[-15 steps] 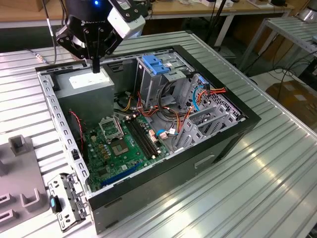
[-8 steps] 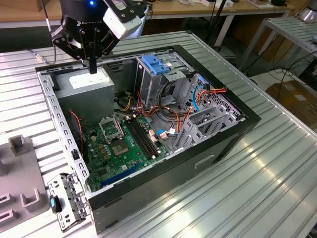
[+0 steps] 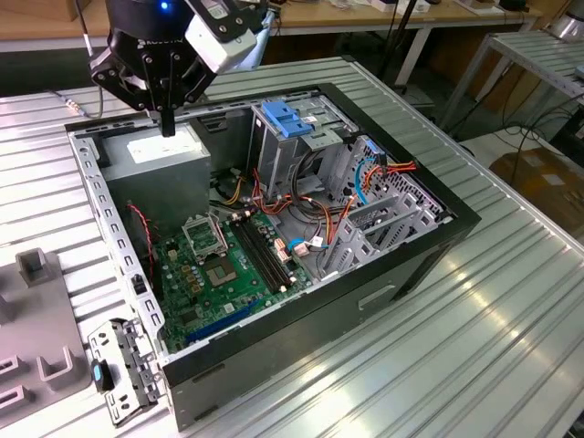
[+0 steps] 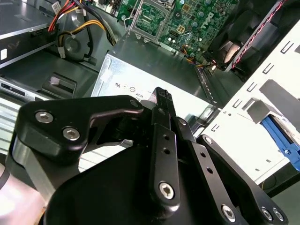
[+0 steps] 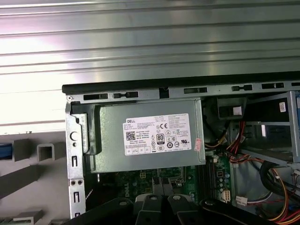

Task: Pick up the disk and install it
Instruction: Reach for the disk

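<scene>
Disk (image 4: 281, 140): lay apart from pincer, outside case (image 3: 461, 219)
Pincer (image 3: 168, 126): closed narrow, held nothing
Power-supply box (image 3: 164, 153): sat just below pincer

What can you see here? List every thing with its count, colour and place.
table: one, ribbed silver, under everything.
computer case: one, black, open, on the table.
power-supply box: one, grey with white sticker, in a case corner.
motherboard: one, green, on the case floor.
metal cage: one, silver, inside the case beside the power-supply box.
blue bracket: one, blue, atop the metal cage.
cables: several, orange, red, yellow, blue, inside the case.
fixture: one, grey, on the table, the exterior view's left of the case.
metal plate: one, silver with blue tab, on the table by the case.
gripper: one, black, shut, holding nothing, over the power-supply box.
</scene>
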Robot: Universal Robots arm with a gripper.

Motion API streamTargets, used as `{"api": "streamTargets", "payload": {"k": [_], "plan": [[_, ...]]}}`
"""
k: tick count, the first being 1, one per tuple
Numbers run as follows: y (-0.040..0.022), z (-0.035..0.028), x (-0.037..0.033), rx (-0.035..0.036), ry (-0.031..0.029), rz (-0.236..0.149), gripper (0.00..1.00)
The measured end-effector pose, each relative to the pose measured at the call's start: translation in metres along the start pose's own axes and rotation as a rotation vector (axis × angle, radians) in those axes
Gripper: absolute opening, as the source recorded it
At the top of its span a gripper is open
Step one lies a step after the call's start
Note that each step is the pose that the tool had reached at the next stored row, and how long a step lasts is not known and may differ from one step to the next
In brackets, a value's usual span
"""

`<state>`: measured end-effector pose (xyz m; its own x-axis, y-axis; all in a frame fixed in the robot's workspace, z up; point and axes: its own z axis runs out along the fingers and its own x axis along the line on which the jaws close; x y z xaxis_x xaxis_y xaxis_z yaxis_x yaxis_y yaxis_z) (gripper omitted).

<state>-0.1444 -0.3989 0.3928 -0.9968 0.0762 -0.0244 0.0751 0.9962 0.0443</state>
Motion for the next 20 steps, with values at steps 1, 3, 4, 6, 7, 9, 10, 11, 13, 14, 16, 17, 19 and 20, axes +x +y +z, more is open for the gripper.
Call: {"api": "streamTargets", "payload": {"k": [1,3,4,6,7,9,10,11,13,14,16,17,19,20], "plan": [[-0.0001,0.0,0.0007,0.0,0.0,0.0,0.11],[-0.0002,0.0,0.0019,0.0,0.0,0.0,0.11],[-0.0002,0.0001,0.0022,0.0,0.0,0.0,0.11],[-0.0003,0.0001,0.0038,0.0,0.0,0.0,0.11],[-0.0003,0.0,0.0045,0.0001,0.0,0.0,0.11],[-0.0004,0.0001,0.0055,0.0,0.0,0.0,0.11],[-0.0005,0.0001,0.006,0.0,0.0,0.0,0.11],[-0.0005,0.0001,0.0064,-0.0001,0.0,0.0,0.11],[-0.0006,0.0001,0.0075,-0.0001,0.0,0.0,0.11],[-0.0006,0.0001,0.0079,0.0,0.0,0.0,0.11],[-0.0007,0.0002,0.009,0.0,0.0,0.0,0.11],[-0.0008,0.0002,0.0097,-0.0001,0.0,0.0,0.11],[-0.0009,0.0003,0.0113,0.0,0.0001,0.0,0.11],[-0.0009,0.0003,0.0119,0.0,0.0002,0.0,0.11]]}}
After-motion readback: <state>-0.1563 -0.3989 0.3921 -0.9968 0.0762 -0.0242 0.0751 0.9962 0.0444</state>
